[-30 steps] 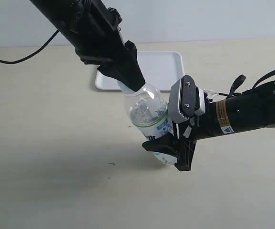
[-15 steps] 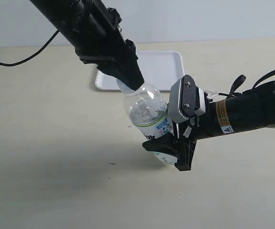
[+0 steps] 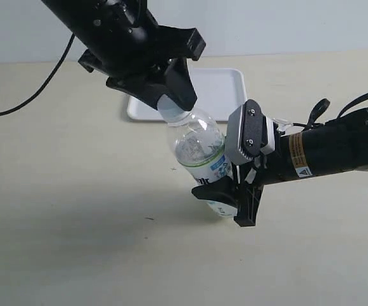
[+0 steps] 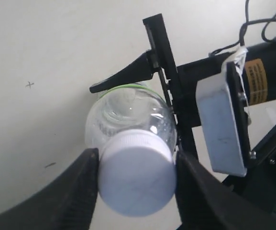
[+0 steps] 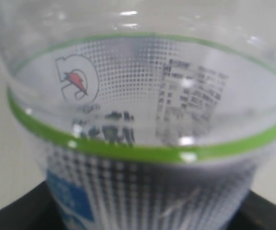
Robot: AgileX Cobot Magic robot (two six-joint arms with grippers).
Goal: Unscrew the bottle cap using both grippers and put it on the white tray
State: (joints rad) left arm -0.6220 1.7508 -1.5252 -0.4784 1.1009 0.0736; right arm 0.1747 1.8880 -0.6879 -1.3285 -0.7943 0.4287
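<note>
The clear bottle leans over the table, its labelled lower body clamped by my right gripper, which is shut on it. The label with its green band fills the right wrist view. My all-black left gripper is at the bottle's neck. In the left wrist view its two fingers press both sides of the white bottle cap, which still sits on the neck. The white tray lies behind the bottle, partly hidden by the left arm.
The beige table spreads around the bottle. A black cable trails from the left arm at the back left. The right arm's body reaches in from the right edge.
The left wrist has turned about the bottle's neck, its gripper body now seen broader and swung round. The bottle and the right gripper have stayed in place.
</note>
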